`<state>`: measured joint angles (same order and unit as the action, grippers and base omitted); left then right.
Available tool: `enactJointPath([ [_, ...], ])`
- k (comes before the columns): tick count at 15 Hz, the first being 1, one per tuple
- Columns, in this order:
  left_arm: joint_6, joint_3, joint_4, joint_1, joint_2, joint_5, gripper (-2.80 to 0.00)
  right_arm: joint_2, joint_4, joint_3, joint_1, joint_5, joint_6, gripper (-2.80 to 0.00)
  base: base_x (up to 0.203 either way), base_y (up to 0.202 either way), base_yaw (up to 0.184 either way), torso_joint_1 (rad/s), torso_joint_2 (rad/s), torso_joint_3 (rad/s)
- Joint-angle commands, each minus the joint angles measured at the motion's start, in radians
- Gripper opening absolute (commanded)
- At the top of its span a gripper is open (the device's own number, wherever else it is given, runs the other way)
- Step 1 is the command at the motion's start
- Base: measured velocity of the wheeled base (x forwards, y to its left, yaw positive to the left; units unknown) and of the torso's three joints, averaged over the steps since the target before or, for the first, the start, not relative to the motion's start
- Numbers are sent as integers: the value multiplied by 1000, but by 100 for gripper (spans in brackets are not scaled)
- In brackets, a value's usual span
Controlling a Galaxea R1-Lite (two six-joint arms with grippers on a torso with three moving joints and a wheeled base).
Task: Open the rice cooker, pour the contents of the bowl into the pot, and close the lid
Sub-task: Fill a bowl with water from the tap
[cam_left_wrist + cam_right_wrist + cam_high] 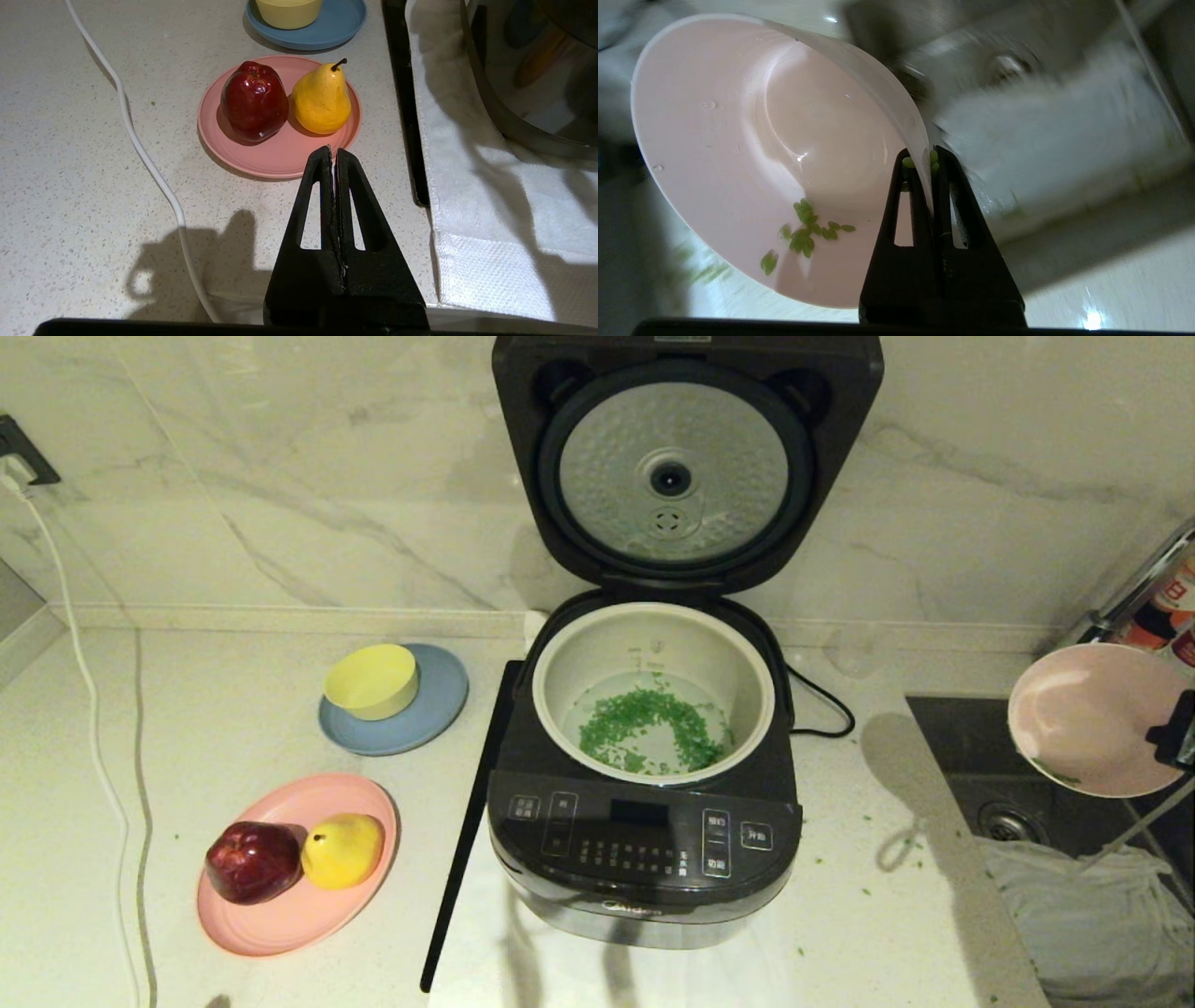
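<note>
1. The rice cooker [644,840] sits in the middle of the white counter [233,728]. Its lid [677,467] stands straight up at the back, so the bumpy silver side faces us.
2. The pot [658,695] sits inside the cooker. Most of the green contents [649,728] lie in a ring on its bottom.
3. The right gripper [930,163] pinches the rim of the pink bowl [1088,719] tight between its two fingers. It holds the bowl up in the air over the sink [1027,803], far to the right of the cooker.
4. The bowl is tipped on its side, with its inside turned toward the cooker. A few green bits are stuck inside it.
5. Some green bits lie on the counter to the right of the cooker.
6. The left gripper [334,154] is squeezed shut with nothing in it. It hangs over the counter near the pink plate [280,158] with the red apple [253,100] and yellow pear [322,98].
7. A yellow bowl [372,679] sits on a blue plate [411,728] behind them.
</note>
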<state>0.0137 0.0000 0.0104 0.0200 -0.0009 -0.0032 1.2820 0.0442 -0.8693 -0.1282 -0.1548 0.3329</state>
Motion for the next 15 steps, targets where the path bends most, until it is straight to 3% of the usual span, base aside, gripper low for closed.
enactJointPath([
  [1,0,8,0,0,-1,0,-280,46,-18,52,-153,34,33,-280,0,0,0,0,0,0],
  [8,0,8,0,0,-1,0,-280,288,-380,218,-487,90,55,-280,0,0,0,0,0,0],
  [12,0,8,0,0,-1,0,-280,429,-413,183,-677,221,56,-280,0,0,0,0,0,0],
  [15,0,8,0,0,-1,0,-280,537,-414,107,-766,264,55,-280,0,0,0,0,0,0],
])
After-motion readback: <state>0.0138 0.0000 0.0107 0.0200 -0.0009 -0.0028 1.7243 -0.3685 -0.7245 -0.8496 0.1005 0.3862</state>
